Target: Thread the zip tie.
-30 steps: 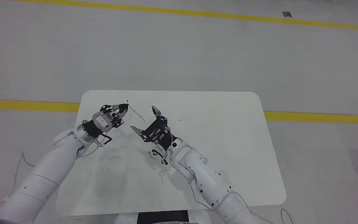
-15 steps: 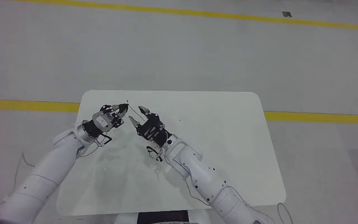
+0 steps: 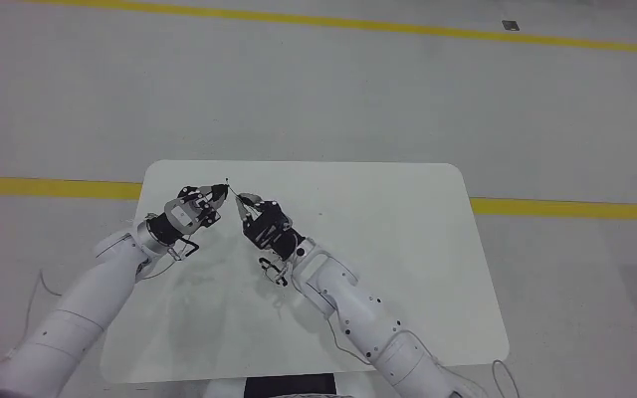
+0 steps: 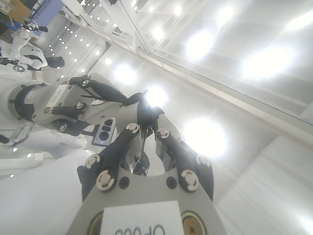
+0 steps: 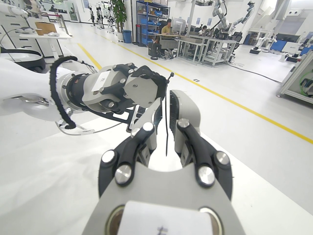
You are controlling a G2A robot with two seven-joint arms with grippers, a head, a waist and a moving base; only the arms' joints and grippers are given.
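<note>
Left pincer [image 3: 217,192] clamps zip tie [image 5: 167,128] — strap inside the parted right pincer [image 5: 169,100].

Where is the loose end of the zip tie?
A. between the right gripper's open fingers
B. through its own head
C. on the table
A: the left gripper holds the zip tie near its head, and the strap runs between the right gripper's parted fingers.

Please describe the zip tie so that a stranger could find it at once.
Above the white table, the left tool pinches the zip tie near its head. It is the only thin black strap, passing through the open right tool.
</note>
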